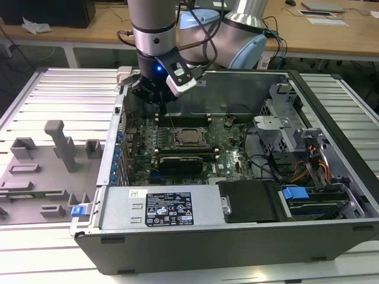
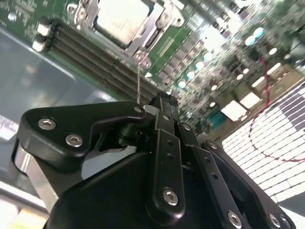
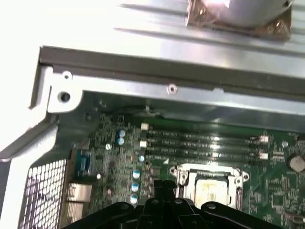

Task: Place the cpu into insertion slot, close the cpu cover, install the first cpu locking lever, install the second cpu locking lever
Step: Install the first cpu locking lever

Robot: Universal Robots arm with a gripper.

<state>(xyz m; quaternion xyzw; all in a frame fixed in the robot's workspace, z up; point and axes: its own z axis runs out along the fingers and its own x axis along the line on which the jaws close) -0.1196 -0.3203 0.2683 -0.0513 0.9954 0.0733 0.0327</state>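
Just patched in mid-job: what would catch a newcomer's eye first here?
The black gripper on the silver robot arm hangs inside the open dark-grey computer case, over the far edge of the green motherboard. Close by, mid-board, the small square silvery cpu lies framed by the thin silvery metal cpu cover.

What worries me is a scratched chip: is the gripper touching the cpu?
Apart. In the exterior view the gripper hangs to the exterior view's left of the cpu, with bare board between them.
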